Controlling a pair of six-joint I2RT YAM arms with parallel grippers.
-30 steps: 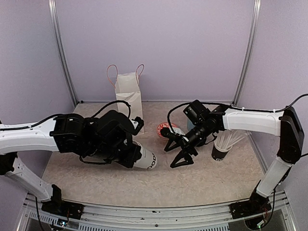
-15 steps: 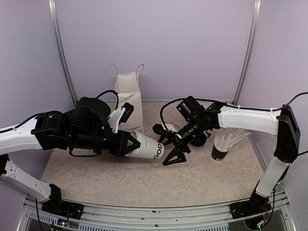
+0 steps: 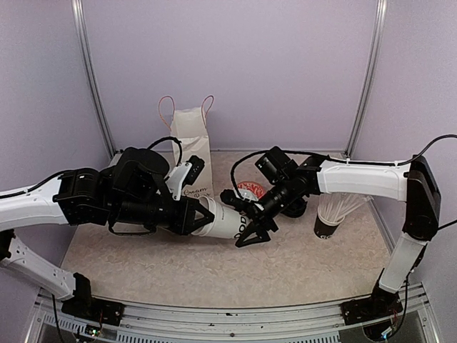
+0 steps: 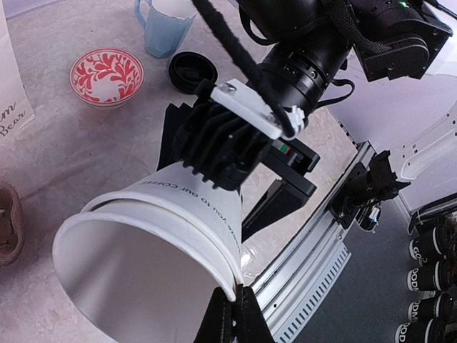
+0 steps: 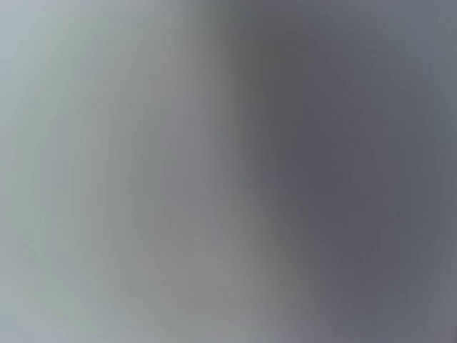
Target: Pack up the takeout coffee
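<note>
A white paper takeout coffee cup (image 3: 220, 221) (image 4: 164, 236) hangs on its side above the table, lidless, its open mouth toward the left wrist camera. A second rim shows just behind the first, as if two cups were nested. My left gripper (image 3: 201, 214) (image 4: 235, 309) is shut on the cup's rim. My right gripper (image 3: 241, 220) (image 4: 228, 189) straddles the cup's base, its ribbed wrist camera close against it. Whether either finger touches is unclear. A black lid (image 4: 191, 71) lies on the table. The right wrist view is a grey blur.
A white paper bag (image 3: 191, 146) with handles stands at the back. A red-patterned bowl (image 3: 248, 189) (image 4: 107, 75) and a light blue mug (image 4: 163, 28) sit behind the cup. A dark cup of white straws (image 3: 334, 214) stands at the right.
My left arm lifted the cup, base toward the right arm. The right gripper moved left onto the cup's base and its jaws narrowed a little.
</note>
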